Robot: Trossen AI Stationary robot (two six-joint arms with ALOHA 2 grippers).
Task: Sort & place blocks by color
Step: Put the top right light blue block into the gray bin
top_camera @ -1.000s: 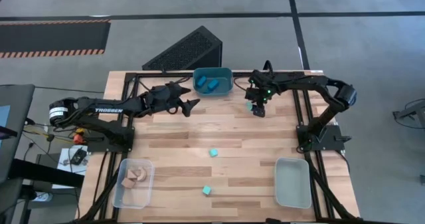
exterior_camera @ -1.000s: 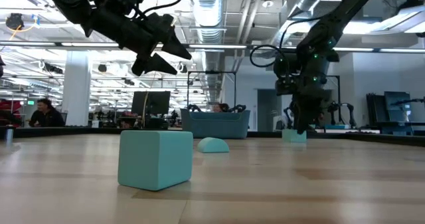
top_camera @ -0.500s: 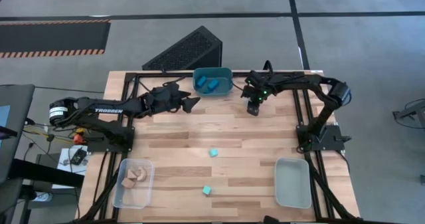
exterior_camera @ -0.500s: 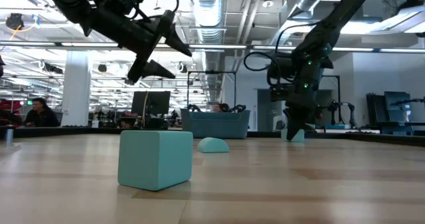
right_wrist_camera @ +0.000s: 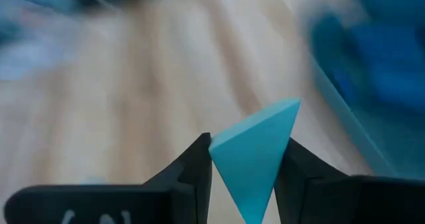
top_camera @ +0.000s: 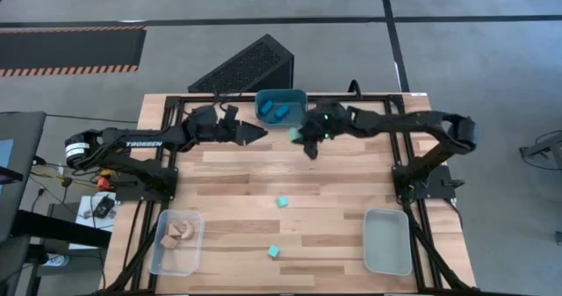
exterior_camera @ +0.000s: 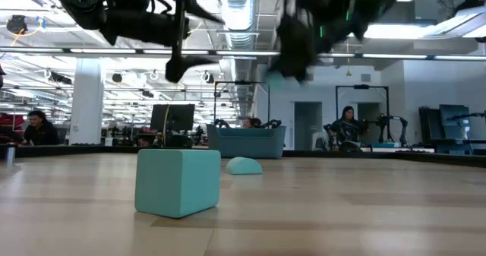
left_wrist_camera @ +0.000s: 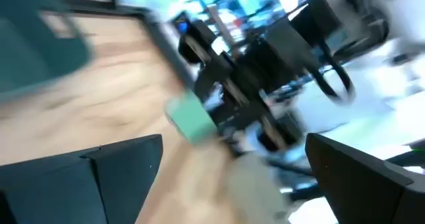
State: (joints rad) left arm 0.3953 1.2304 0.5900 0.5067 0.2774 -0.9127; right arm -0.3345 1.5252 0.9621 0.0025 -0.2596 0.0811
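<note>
My right gripper hangs above the table's far middle, just in front of the teal bin, shut on a light teal wedge block. That bin holds blue blocks. My left gripper stands open and level to the bin's left, pointing toward the right gripper, with nothing between its fingers. A teal block and a teal cube rest on the table's middle. Tan blocks lie in the clear bin at the near left. My right gripper pinches the teal wedge block between its two fingers, on two opposite faces. The fingers come slanting down from the table's right side. The block is lifted clear of the table, and its broad end sticks out beyond the fingertips.
A grey bin with nothing in it stands at the near right. A dark slotted wedge-shaped box sits beyond the table's far edge. Black frame rails run along the table's sides. Bare wood lies between the two loose teal blocks and the bins.
My right gripper has taken hold of the teal wedge block at the far right, lifted it clear of the table and carried it toward the table's left, to just in front of the teal bin. My left gripper has rolled about its own axis and stayed open.
</note>
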